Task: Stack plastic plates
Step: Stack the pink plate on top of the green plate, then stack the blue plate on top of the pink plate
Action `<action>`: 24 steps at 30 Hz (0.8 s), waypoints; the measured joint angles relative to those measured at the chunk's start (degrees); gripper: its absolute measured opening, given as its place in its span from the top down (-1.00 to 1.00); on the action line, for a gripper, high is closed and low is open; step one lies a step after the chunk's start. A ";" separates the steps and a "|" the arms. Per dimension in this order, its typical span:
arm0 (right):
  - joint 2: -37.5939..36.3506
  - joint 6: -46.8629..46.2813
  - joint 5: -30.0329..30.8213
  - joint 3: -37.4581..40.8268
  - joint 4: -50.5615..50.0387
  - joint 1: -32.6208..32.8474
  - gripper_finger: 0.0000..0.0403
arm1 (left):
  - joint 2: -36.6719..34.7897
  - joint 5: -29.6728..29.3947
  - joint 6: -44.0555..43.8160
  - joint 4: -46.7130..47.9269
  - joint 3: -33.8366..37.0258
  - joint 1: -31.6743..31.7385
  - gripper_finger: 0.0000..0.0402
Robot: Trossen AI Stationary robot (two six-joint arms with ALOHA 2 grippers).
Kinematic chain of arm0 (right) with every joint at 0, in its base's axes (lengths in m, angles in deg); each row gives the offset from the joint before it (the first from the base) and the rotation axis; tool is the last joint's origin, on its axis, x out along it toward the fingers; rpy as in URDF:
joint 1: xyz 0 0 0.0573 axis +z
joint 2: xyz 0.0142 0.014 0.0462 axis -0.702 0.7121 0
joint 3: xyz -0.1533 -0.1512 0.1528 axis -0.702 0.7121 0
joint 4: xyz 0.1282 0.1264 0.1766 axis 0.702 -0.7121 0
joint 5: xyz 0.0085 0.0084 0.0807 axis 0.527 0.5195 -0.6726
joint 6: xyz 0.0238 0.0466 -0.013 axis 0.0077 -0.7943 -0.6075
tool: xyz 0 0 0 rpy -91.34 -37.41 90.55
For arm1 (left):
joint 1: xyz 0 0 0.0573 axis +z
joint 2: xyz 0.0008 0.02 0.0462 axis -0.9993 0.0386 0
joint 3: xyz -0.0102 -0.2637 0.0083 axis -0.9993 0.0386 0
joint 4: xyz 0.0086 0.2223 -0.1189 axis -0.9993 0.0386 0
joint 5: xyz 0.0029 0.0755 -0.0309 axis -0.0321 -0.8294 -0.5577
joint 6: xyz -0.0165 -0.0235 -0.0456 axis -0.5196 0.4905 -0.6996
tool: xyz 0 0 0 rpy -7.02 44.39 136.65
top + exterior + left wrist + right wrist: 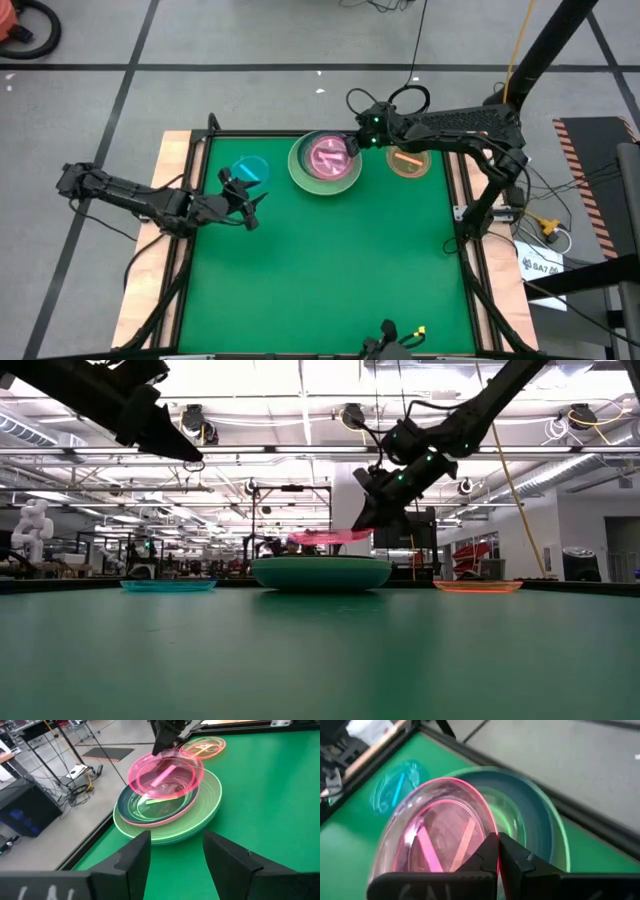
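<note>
A stack of large plates (300,172) sits at the table's far middle, light green at the bottom, then pink and dark teal (167,815). A translucent green dish seems to lie in the top one (150,807). My right gripper (352,143) is shut on the small magenta plate (328,157) just above the stack (320,572). The small blue plate (250,169) lies flat left of the stack, and the small orange plate (408,160) lies flat to its right. My left gripper (245,198) hovers open near the blue plate, high over the table (150,420). My right gripper (497,840) pinches the magenta plate's rim (487,822) between its two fingers, on the plate's side toward the table's far right. The fingers slant down from the right. The plate (330,536) is lifted clear, close over the stack and nearly level.
The green mat (330,270) spreads out on the near side of the plates, within a wooden-edged frame (170,150). A small yellow and black fixture (400,335) sits at the near edge. My right arm (450,125) reaches along the far edge over the orange plate.
</note>
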 joint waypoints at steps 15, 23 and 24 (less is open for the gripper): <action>6.64 -0.60 2.65 0.00 8.48 -0.29 0.85 | 0.00 0.02 -3.71 0.88 0.00 2.08 0.07; 6.62 -0.11 4.50 0.00 10.32 0.27 0.52 | 0.00 0.03 -4.54 0.64 0.00 2.08 0.07; 6.60 -0.12 4.49 0.00 10.56 0.34 0.48 | 0.00 0.03 -4.58 0.42 0.00 2.08 0.07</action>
